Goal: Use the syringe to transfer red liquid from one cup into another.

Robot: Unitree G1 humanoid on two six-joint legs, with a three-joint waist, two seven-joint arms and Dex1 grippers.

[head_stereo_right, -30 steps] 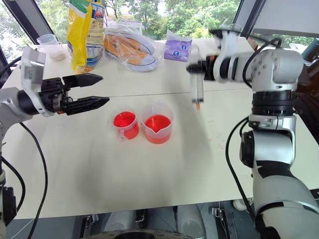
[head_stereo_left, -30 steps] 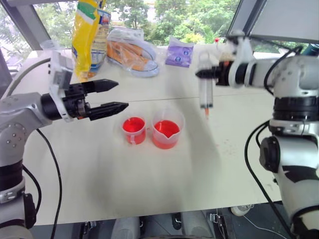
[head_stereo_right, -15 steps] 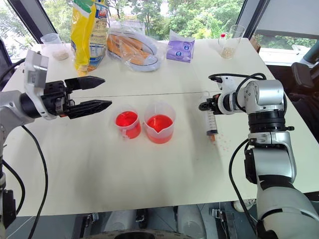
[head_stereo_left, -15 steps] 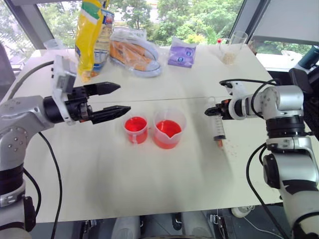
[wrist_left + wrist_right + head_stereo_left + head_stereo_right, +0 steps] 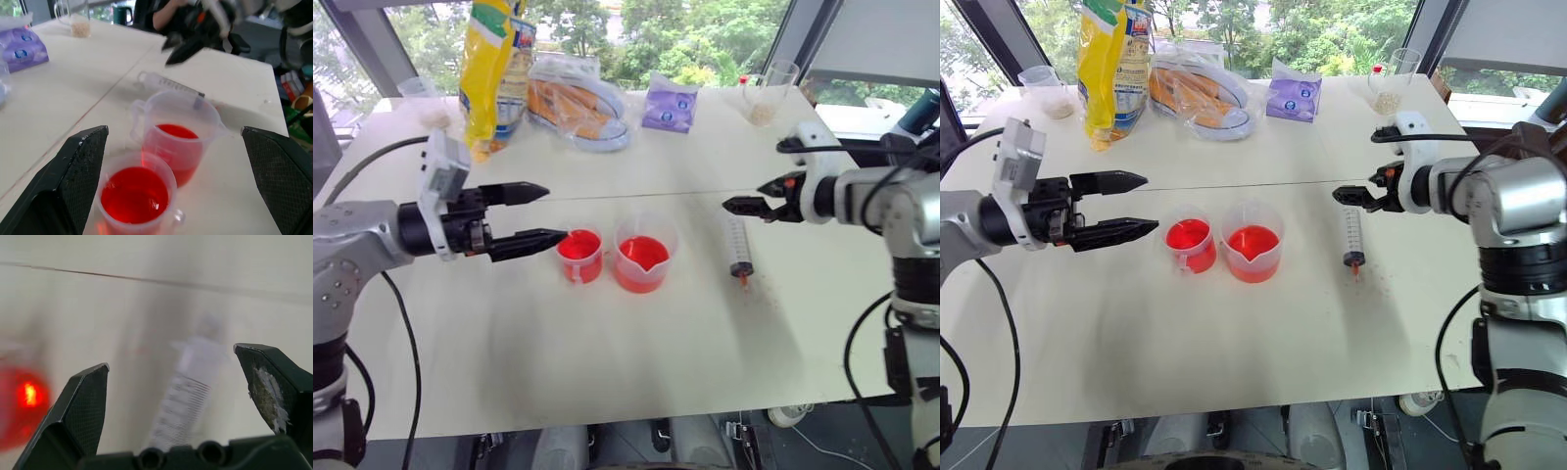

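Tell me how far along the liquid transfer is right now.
Done, by the look of it: the small cup and the beaker both hold red liquid, and the syringe lies flat on the table, looking empty. In hand: nothing; the right gripper is open above the syringe, the left gripper open beside the small cup. Left: probably nothing.

My head pair looks down over desk; wrist cams sit low, close; all share syringe.

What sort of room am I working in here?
Probably an office or lab test space: a plain white table beside large windows onto trees, with snack bags and a clear plastic syringe lying around.
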